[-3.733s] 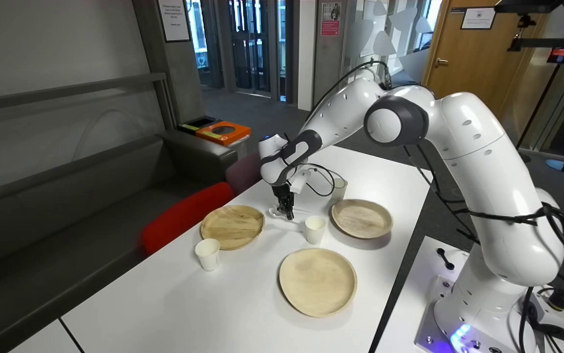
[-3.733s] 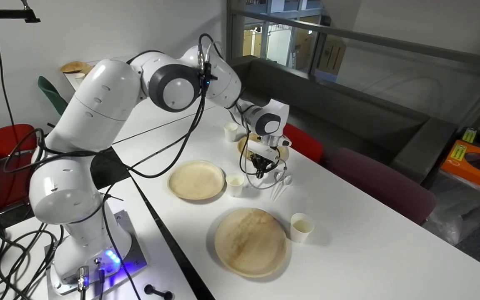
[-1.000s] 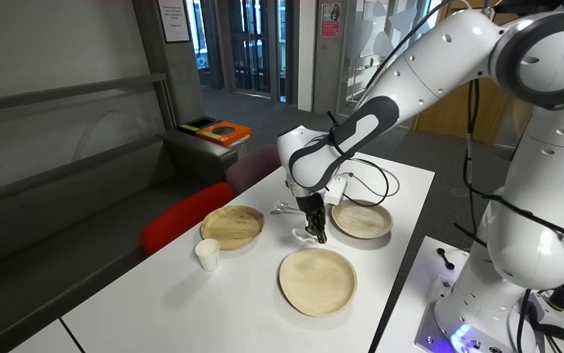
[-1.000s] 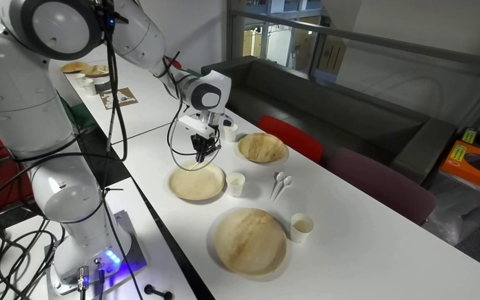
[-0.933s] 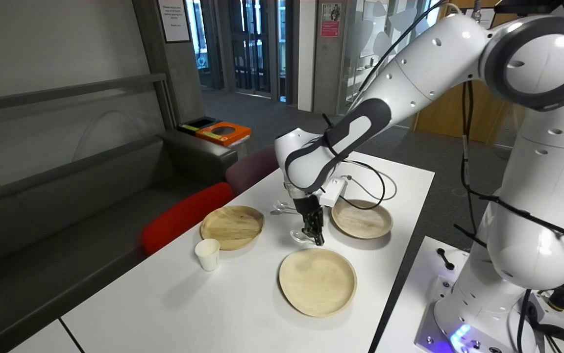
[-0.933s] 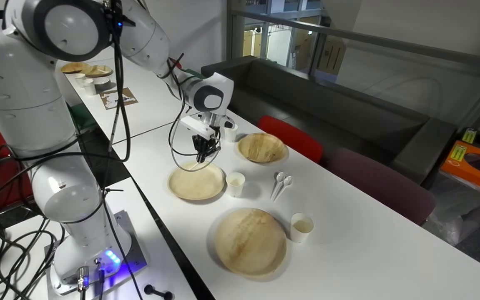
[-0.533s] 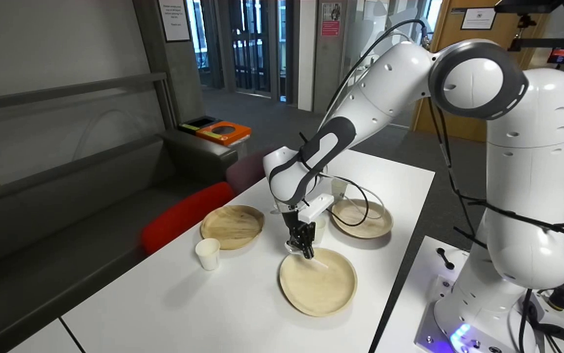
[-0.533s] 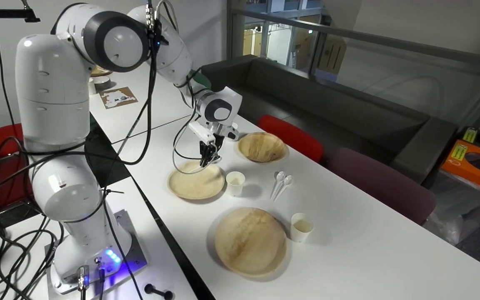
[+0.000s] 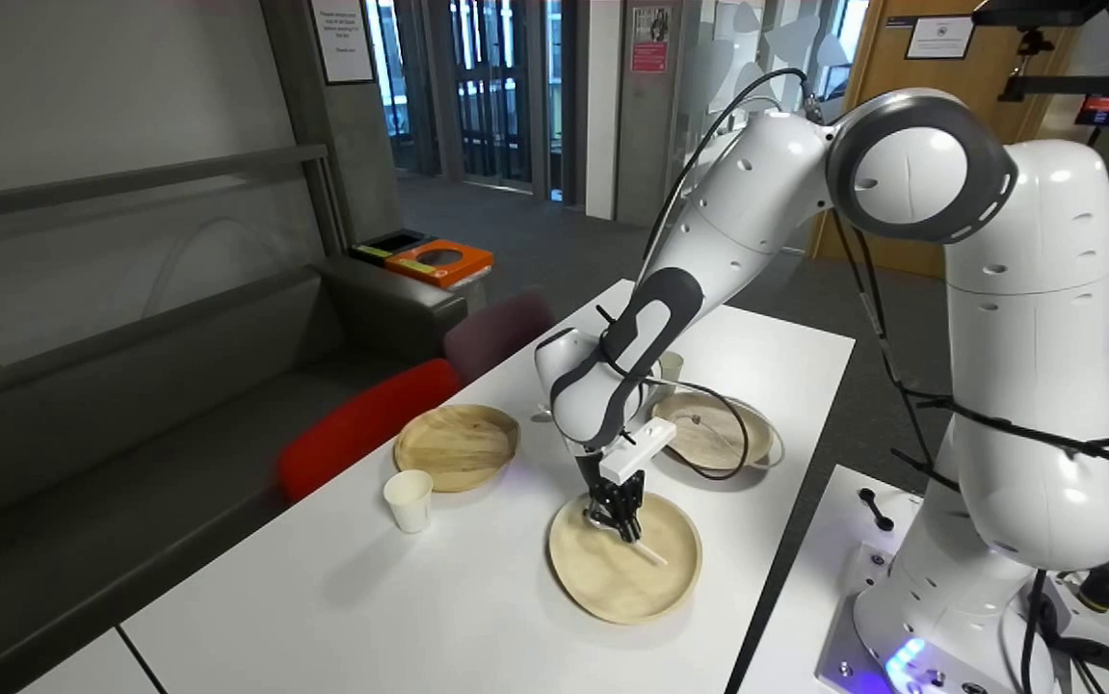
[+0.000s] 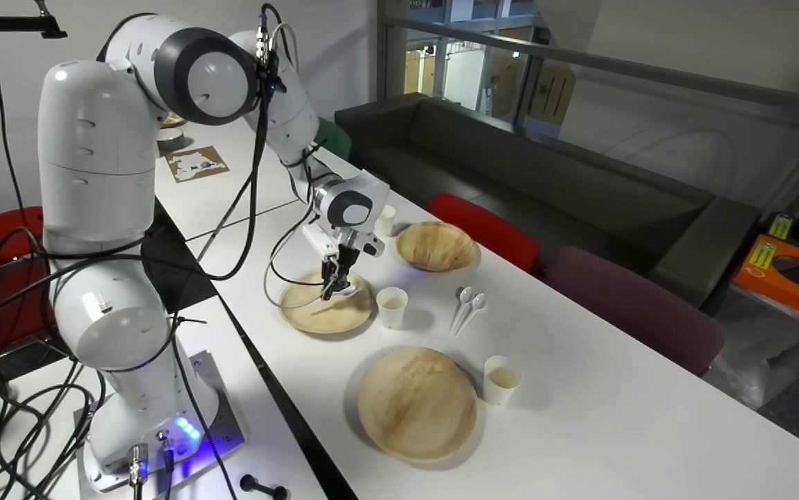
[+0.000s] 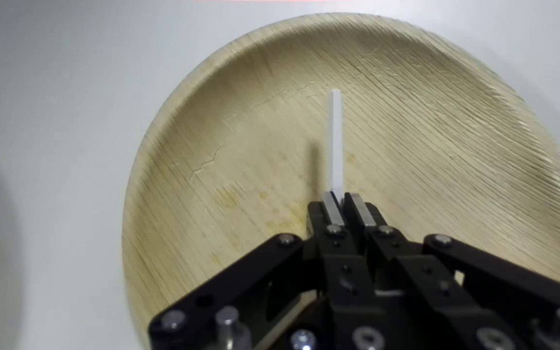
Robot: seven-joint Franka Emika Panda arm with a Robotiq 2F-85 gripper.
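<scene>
My gripper (image 11: 342,200) is shut on a white plastic spoon (image 11: 335,141), whose handle sticks out past the fingertips in the wrist view. Below it lies a round, pale wooden plate (image 11: 241,121), with the handle's shadow falling to one side. In both exterior views the gripper (image 9: 629,536) (image 10: 327,294) hangs low over this plate (image 9: 612,590) (image 10: 343,321). The spoon's bowl (image 10: 348,290) shows on the far side of the fingers from the handle. Whether any part of the spoon touches the plate I cannot tell.
A paper cup (image 10: 391,309) stands close beside the plate. Other wooden plates (image 10: 416,403) (image 9: 458,445) and paper cups (image 10: 502,380) (image 9: 409,501) are spread over the white table. Two spoons (image 10: 479,301) lie side by side there. Cables loop from the arm near the gripper.
From beside the spoons on the table, my gripper has travelled across to the plate with a spoon in its fingers. Over the last half second it has come lower and further over the plate.
</scene>
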